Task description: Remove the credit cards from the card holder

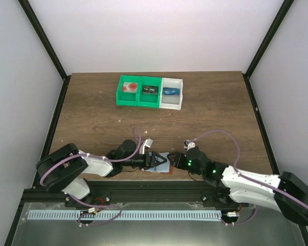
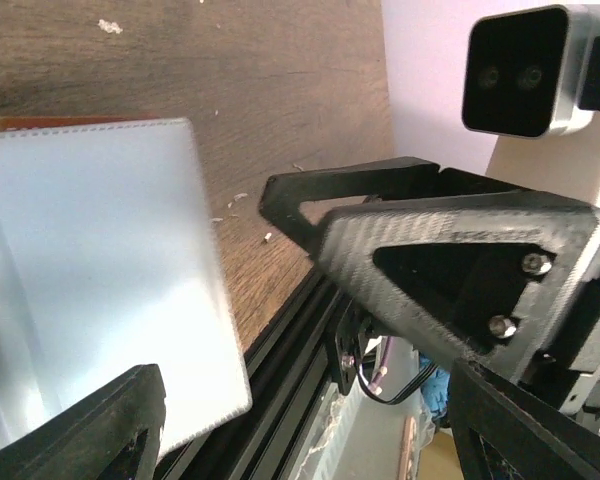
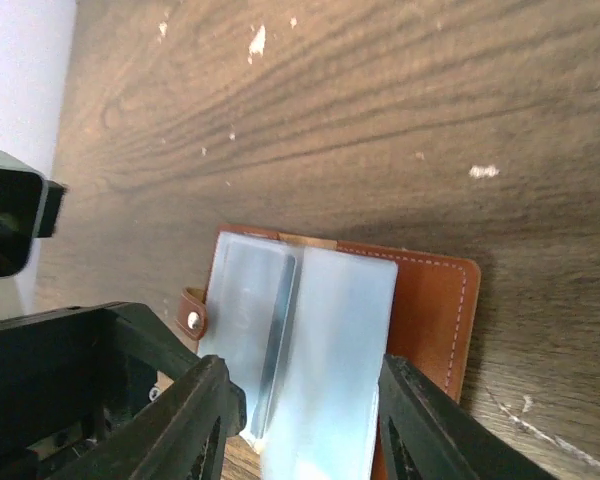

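The card holder [image 3: 435, 300] lies open near the table's front edge, orange-brown outside with pale grey-blue sleeves [image 3: 320, 330] standing up from it. It also shows in the top view [image 1: 165, 167] and as a pale panel in the left wrist view [image 2: 90, 280]. No credit card shows clearly; the sleeves hide what is in them. My right gripper [image 3: 310, 425] is open, its jaws on either side of the sleeves. My left gripper [image 2: 310, 440] is open reaching across the holder from the left, one finger [image 2: 100, 420] over the panel's corner. In the top view, both grippers, left [image 1: 155, 160] and right [image 1: 175, 160], meet at the holder.
A green-and-white row of bins [image 1: 150, 92] stands at the back middle, with small red, dark and blue items inside. The black frame rail [image 2: 280, 350] runs along the table's front edge, right beside the holder. Small white crumbs dot the wood.
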### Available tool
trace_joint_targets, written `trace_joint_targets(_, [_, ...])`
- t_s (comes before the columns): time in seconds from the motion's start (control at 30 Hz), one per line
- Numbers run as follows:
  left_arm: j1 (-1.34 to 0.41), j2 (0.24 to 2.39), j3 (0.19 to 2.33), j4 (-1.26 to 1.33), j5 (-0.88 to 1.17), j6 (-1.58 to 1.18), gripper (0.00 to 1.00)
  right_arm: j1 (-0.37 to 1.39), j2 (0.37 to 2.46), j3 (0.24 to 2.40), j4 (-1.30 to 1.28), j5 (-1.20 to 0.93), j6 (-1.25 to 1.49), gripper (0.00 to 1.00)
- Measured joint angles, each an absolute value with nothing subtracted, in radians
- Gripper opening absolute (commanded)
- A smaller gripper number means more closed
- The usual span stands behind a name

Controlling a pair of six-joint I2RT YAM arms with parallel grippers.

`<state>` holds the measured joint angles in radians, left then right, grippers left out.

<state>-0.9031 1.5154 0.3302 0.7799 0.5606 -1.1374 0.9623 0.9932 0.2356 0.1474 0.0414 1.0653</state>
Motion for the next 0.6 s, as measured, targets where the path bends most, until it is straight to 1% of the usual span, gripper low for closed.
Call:
trace_joint_targets(0.07, [-0.903,1.512,0.334,0.774,0.557,-1.132,0.79,0.962,0.923,0.220,0.130,0.064,1.070,0.45])
trace_joint_targets(0.13, [-0.903,1.509,0.336,0.768,0.554,-1.125,0.79,0.962,0.864,0.208,0.108,0.084,1.075,0.44])
trace_joint_targets(0.3, [-0.881,1.459,0.338,0.714,0.538,-1.108,0.81,0.962,0.788,0.201,0.071,0.102,1.073,0.30])
trace_joint_targets(0.43, [-0.825,1.365,0.326,0.651,0.513,-1.074,0.84,0.962,0.793,0.201,0.073,0.089,1.068,0.22])
trace_joint_targets(0.6, [-0.775,1.269,0.277,0.559,0.487,-1.036,0.88,0.963,0.878,0.206,0.102,0.045,1.058,0.13])
